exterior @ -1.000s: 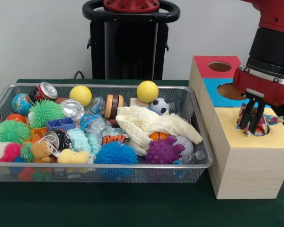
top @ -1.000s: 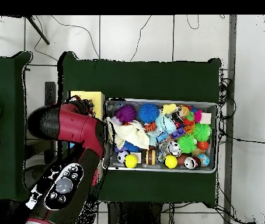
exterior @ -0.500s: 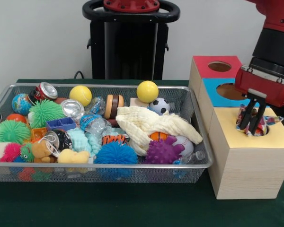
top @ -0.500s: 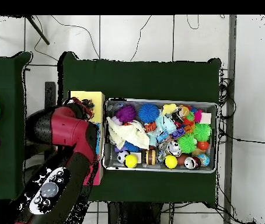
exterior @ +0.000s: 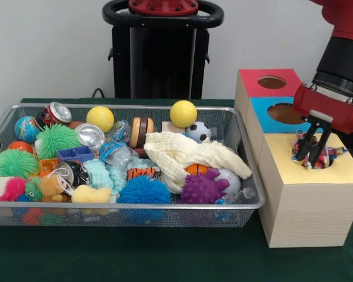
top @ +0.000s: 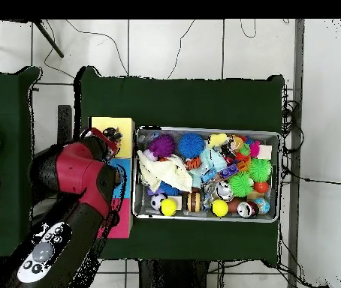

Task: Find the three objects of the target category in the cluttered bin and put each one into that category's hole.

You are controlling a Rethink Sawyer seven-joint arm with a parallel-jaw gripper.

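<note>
The gripper (exterior: 312, 154) hangs over the hole in the yellow box (exterior: 309, 202), its dark fingers (exterior: 306, 151) close together and clamped on a patterned cloth (exterior: 323, 156) bunched in the opening. Behind stand the blue box (exterior: 263, 115) and the red box (exterior: 253, 82). To the left, the mesh bin (exterior: 165, 204) brims with toys, a cream cloth (exterior: 185, 154) draped near its right end.

Red arm (exterior: 346, 17) with black wrist band, red gripper (exterior: 312, 154), seemingly black fingers
</note>
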